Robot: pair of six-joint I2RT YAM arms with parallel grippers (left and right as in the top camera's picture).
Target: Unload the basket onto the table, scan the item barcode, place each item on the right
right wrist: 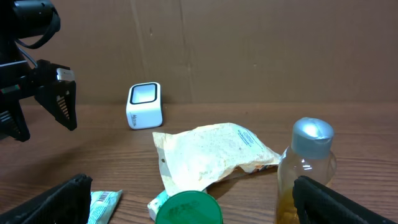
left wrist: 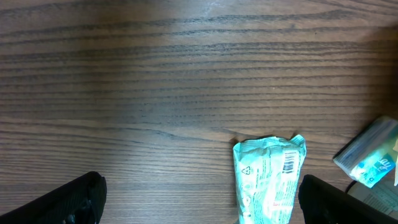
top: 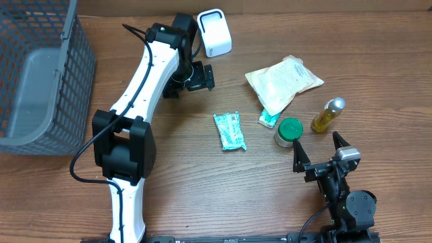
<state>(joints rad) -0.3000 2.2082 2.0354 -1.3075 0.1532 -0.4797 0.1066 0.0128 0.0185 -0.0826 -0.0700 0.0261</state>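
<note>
Robot-lab bench staged as a shop checkout: wood-grain table [top: 378,47], white barcode scanner [top: 214,32], grey mesh basket [top: 40,74], cardboard backdrop [right wrist: 249,50].

White left arm [top: 145,74], black joints [top: 125,145], black cable [top: 72,165]

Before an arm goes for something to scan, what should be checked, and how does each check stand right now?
1. Left gripper open and empty: ok.
2. Right gripper open and empty: ok.
3. Teal packet lies apart from the other items: ok.
4. Packet's barcode faces up: ok.
5. White scanner upright, window in plain view: ok.
6. Barcodes on the jar and bottle reachable: cannot tell.
</note>
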